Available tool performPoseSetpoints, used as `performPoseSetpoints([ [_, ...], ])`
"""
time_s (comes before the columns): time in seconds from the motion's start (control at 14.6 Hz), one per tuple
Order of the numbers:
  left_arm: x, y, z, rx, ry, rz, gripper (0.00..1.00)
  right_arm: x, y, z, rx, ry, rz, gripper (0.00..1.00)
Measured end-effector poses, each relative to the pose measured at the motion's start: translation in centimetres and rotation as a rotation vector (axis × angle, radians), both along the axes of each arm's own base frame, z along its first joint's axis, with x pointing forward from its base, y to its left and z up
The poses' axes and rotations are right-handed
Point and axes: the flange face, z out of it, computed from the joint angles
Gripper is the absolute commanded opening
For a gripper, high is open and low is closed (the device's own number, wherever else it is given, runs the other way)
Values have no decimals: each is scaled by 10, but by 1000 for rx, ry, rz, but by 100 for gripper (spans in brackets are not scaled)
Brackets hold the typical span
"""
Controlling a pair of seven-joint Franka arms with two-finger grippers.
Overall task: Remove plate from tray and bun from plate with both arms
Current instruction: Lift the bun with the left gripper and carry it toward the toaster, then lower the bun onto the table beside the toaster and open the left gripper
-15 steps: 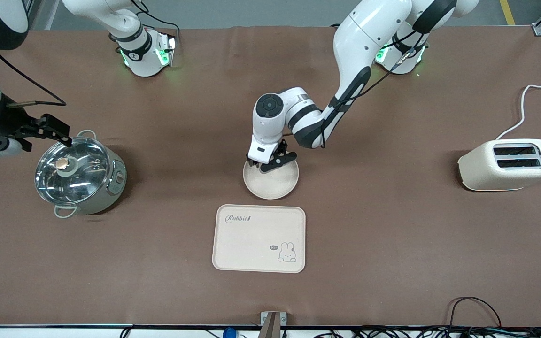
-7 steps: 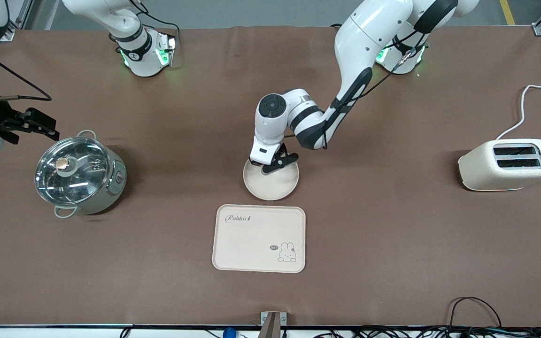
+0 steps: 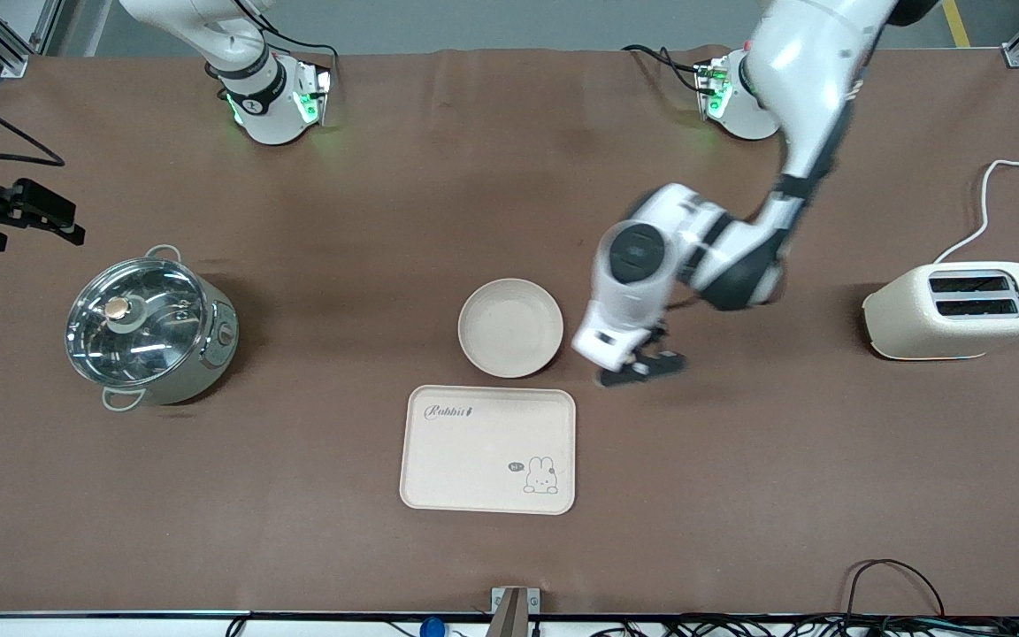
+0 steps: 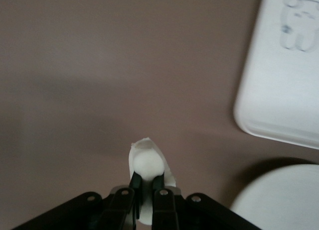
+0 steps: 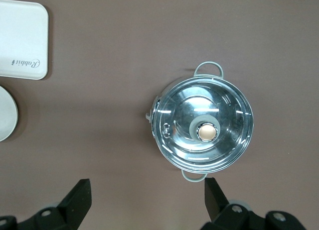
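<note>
The plate (image 3: 510,327) lies empty on the desk (image 3: 739,495), just beside the left end effector (image 3: 642,370), whose fingers pinch a small white object (image 4: 147,165). The right end effector (image 3: 27,212), spread wide, hangs near the pot (image 3: 149,326).

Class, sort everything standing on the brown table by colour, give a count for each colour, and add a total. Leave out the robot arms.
Cream or white: 3 – plate, tray, toaster
Pale grey-green with a glass lid: 1 – pot
Total: 4
</note>
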Motion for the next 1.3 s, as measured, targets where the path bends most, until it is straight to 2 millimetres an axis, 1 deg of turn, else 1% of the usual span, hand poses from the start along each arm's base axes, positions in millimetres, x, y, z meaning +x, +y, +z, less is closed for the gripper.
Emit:
performPoseSetpoints([
  [0.07, 14, 42, -3, -14, 20, -28, 2, -1, 1, 0, 0, 3, 3, 100],
  [0.14, 25, 81, -11, -33, 31, -50, 4, -1, 3, 0, 0, 5, 5, 100],
  [0.2, 33, 118, -21, -52, 37, -68, 8, -1, 4, 0, 0, 6, 7, 100],
  [0.27, 38, 150, -34, -66, 43, -78, 17, -1, 5, 0, 0, 6, 10, 100],
  [0.34, 40, 173, -47, -77, 52, -80, 53, -1, 6, 0, 0, 6, 12, 100],
  [0.41, 39, 183, -61, -87, 59, -81, 100, -1, 7, 0, 0, 6, 14, 100],
  [0.48, 38, 184, -72, -96, 63, -88, 100, -1, 8, 0, 0, 6, 14, 100],
  [0.55, 36, 181, -80, -101, 67, -93, 100, -1, 8, 0, 0, 6, 15, 100],
  [0.61, 35, 178, -83, -103, 67, -98, 100, -1, 9, 0, 0, 6, 16, 100],
  [0.75, 37, 177, -79, -103, 58, -103, 100, -1, 12, 0, 0, 5, 21, 100],
  [0.82, 40, 179, -72, -103, 45, -106, 100, 0, 14, 0, 0, 5, 25, 100],
  [0.89, 45, 183, -62, -103, 26, -104, 100, 0, 15, 0, 0, 4, 27, 100],
  [0.96, 52, 192, -46, -99, 1, -94, 100, 0, 16, 0, 0, 3, 29, 100],
  [1.02, 58, 205, -26, -90, -18, -82, 100, 0, 16, 0, 0, 2, 29, 100],
  [1.09, 62, 218, -1, -73, -23, -78, 100, 0, 16, 1, 0, 0, 29, 100],
  [1.16, 65, 230, 28, -52, -20, -83, 100, 0, 16, 2, 0, -3, 30, 100],
  [1.3, 63, 243, 90, -11, -26, -109, 100, 1, 18, 6, -1, -15, 32, 100],
])
